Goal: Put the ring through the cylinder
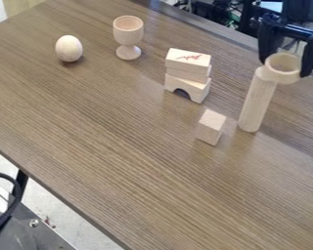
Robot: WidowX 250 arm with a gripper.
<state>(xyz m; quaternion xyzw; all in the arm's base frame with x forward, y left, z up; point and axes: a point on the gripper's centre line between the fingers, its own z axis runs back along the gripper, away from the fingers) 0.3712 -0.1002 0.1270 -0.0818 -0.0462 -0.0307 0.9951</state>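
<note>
At the upper right, my gripper [285,66] points down with its two fingers on opposite sides of a pale wooden ring [282,76], shut on it. The ring's opening faces up. Below and slightly left of it, a pale wooden cylinder [256,105] stands upright on the table. The ring's left edge overlaps the cylinder's top in the view; whether the two touch, I cannot tell.
Left of the cylinder's base is a small wooden block [211,127]. Stacked blocks [188,73], the lowest with an arch cutout, stand behind it. Farther left are a wooden goblet [128,35] and a ball [69,49]. The table [139,161] has a front-left edge.
</note>
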